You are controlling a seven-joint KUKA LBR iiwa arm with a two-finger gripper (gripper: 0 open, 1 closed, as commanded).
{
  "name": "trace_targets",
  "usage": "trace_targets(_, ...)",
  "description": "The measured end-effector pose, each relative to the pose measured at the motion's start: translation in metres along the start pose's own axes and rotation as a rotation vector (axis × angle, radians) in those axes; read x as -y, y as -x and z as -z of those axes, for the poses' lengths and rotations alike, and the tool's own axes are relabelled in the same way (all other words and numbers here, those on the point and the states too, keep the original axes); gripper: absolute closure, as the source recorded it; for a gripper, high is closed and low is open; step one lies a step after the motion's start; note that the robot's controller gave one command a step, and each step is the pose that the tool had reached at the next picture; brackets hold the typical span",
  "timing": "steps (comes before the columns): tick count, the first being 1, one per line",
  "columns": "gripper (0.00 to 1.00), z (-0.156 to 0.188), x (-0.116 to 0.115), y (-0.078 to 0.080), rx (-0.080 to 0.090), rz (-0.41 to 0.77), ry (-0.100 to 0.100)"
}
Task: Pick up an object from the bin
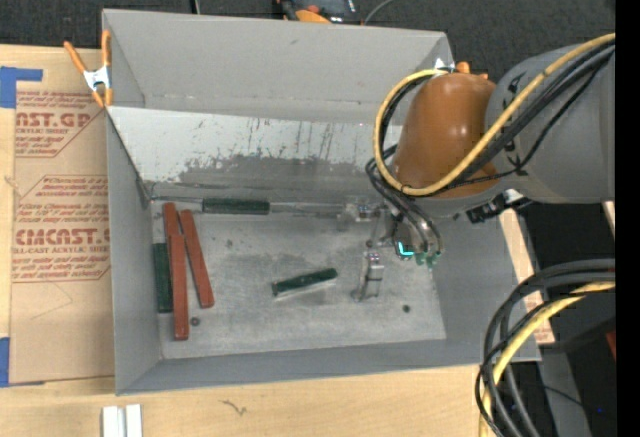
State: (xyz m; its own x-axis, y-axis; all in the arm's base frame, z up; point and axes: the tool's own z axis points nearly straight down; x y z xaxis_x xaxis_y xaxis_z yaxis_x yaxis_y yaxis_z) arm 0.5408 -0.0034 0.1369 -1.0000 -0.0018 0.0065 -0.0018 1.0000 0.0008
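Note:
My gripper point(371, 285) hangs low over the right part of the bin floor, its thin metal fingers pointing down with a wide gap and nothing between them. Just to its left lies a short dark green bar point(305, 281), slightly tilted, a small gap away from the fingertips. Along the back wall lies a long thin rod with a dark green handle point(236, 207).
At the left side of the bin lie two long red-brown sticks point(186, 268) and a dark green stick point(161, 277), side by side. The arm with its orange cover and yellow-black cables overhangs the bin's right side.

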Motion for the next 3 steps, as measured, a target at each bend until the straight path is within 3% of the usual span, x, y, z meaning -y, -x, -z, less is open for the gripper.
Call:
trace_targets(1,0.0,-0.072,-0.079,-0.033,-0.001,0.051,0.003)
trace_targets(2,1.0,-0.068,-0.074,-0.029,0.007,0.043,0.0)
trace_targets(3,1.0,0.064,-0.077,-0.019,0.014,0.083,-0.001)
